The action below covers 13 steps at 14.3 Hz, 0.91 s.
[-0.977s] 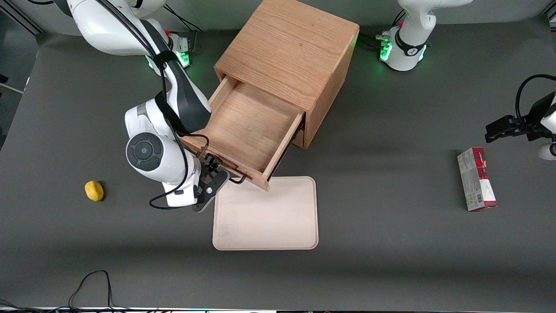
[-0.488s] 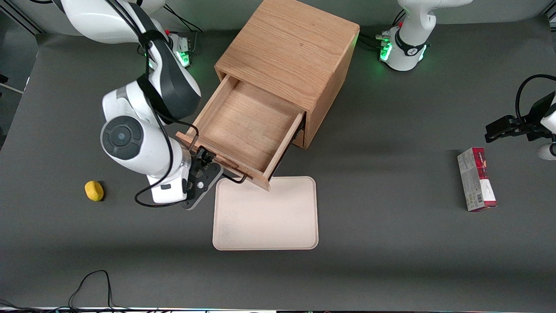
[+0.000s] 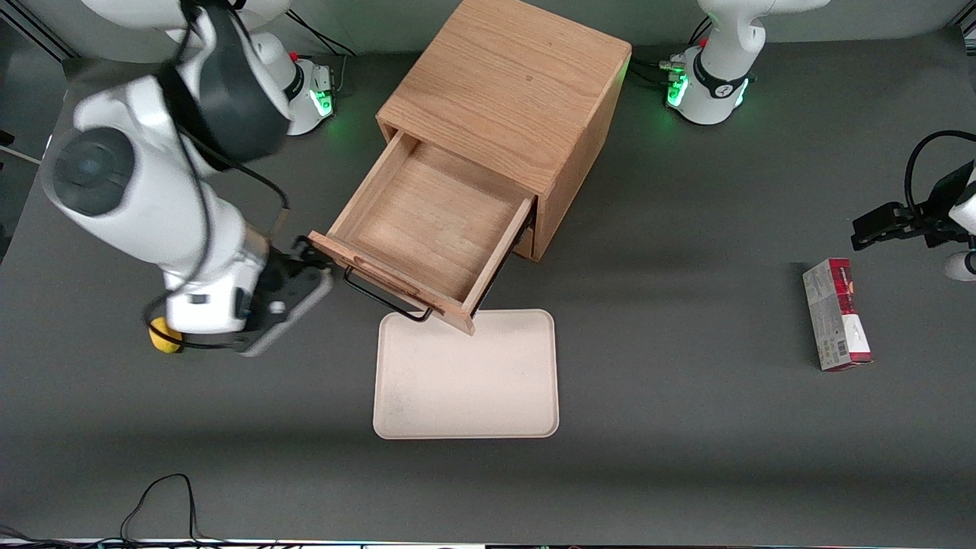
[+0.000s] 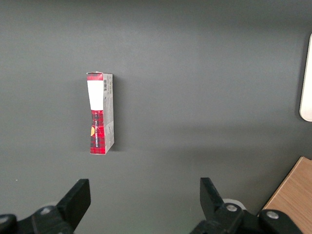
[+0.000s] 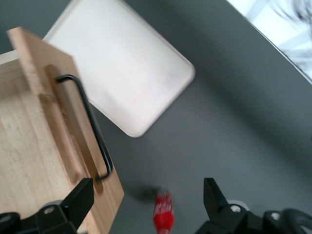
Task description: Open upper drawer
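Observation:
The upper drawer (image 3: 431, 221) of the light oak cabinet (image 3: 507, 84) stands pulled far out, and its inside holds nothing. Its long black wire handle (image 3: 385, 296) runs along the front panel, free of any grip. My right gripper (image 3: 305, 255) is open, off the drawer front's corner toward the working arm's end, apart from the handle. In the right wrist view the drawer front (image 5: 58, 122) and handle (image 5: 92, 126) show beside the gripper (image 5: 147, 187), with a red object on the table between the wide-apart fingers (image 5: 78, 202).
A cream tray (image 3: 467, 375) lies on the table in front of the open drawer, its edge under the drawer's corner. A yellow object (image 3: 158, 341) peeks out under my arm. A red and white box (image 3: 835, 314) lies toward the parked arm's end.
My gripper has let go of the handle and swung away toward the working arm's end and upward. The drawer stays pulled out where it was.

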Each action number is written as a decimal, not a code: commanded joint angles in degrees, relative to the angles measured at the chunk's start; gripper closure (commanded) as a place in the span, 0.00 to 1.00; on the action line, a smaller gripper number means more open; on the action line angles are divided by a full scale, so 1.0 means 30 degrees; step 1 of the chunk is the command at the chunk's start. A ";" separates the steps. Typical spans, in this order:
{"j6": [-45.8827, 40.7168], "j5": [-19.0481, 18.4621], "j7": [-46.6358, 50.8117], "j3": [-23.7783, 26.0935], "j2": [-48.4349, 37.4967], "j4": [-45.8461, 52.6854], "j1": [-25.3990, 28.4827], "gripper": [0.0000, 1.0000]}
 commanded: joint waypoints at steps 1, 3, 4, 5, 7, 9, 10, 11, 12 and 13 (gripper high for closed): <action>-0.0941 -0.0189 0.3466 -0.1405 -0.1224 -0.0386 0.0013 0.00; -0.1700 -0.0044 0.4758 -0.2521 -0.1839 -0.0767 0.0013 0.00; -0.1762 -0.0042 0.4880 -0.2990 -0.2335 -0.1059 0.0013 0.00; -0.1763 -0.0042 0.4881 -0.3459 -0.2833 -0.1555 0.0071 0.00; -0.1705 -0.0042 0.4881 -0.4163 -0.3539 -0.2289 0.0072 0.00; -0.1384 -0.0013 0.4881 -0.4692 -0.3892 -0.2846 0.0072 0.00; -0.1034 -0.0042 0.4881 -0.4781 -0.4154 -0.3284 -0.0015 0.00; -0.0392 -0.0071 0.4881 -0.4550 -0.4824 -0.4101 -0.0799 0.00; 0.0397 -0.0130 0.4823 -0.3794 -0.5324 -0.4979 -0.1677 0.00; 0.0753 -0.0275 0.4851 -0.2568 -0.5822 -0.5626 -0.2875 0.00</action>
